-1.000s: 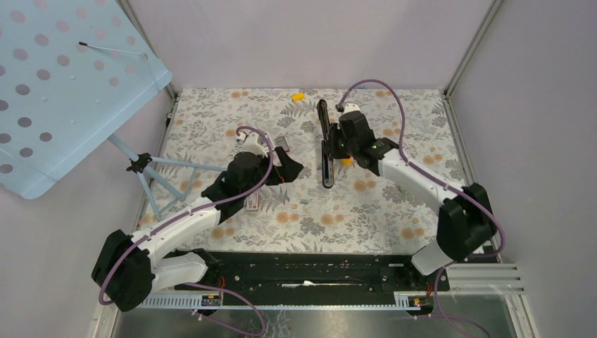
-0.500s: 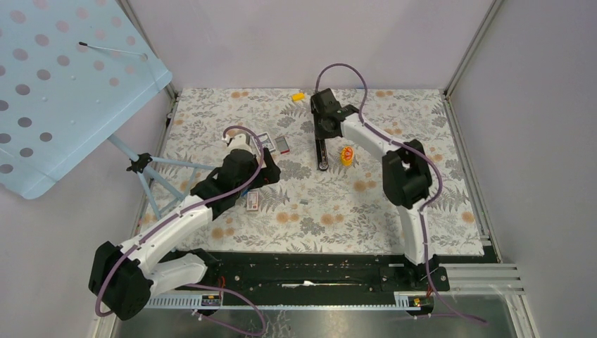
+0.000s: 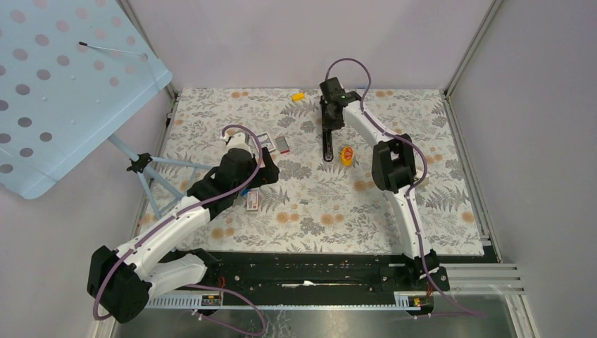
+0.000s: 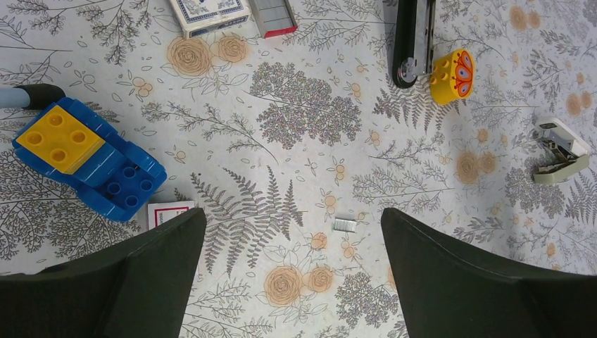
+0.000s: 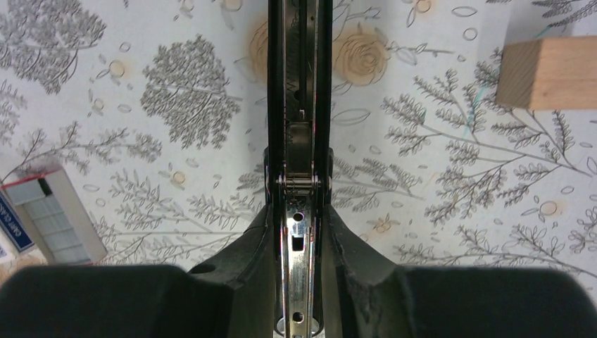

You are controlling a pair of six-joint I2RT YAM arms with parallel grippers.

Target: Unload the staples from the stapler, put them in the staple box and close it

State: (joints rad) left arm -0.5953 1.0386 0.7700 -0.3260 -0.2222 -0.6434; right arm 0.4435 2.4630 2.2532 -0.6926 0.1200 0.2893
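Observation:
The long black stapler (image 3: pixel 327 144) lies on the flowered mat at the back middle, opened out, its metal rail facing up. My right gripper (image 3: pixel 331 118) is stretched out over its far part. In the right wrist view the fingers (image 5: pixel 352 260) are shut on the stapler (image 5: pixel 299 84) just below its hinge, pressing both sides of the shiny rail. My left gripper (image 4: pixel 292 274) is open and empty above the mat, left of middle (image 3: pixel 266 171). A small strip of staples (image 4: pixel 345 224) lies loose on the mat between its fingers, also seen from above (image 3: pixel 304 202).
A blue toy car with a yellow brick (image 4: pixel 84 158), red-white boxes (image 4: pixel 211 10) (image 3: pixel 253 201), a yellow round toy (image 3: pixel 346 155), a small grey stapler (image 4: pixel 560 151), a wooden block (image 5: pixel 549 70) and a yellow block (image 3: pixel 298 96) lie around. A blue dotted panel on a stand (image 3: pixel 63 91) stands left.
My right arm has stretched out towards the back, and the stapler has shifted farther back with it. My left arm drew back a little to the left, then held still.

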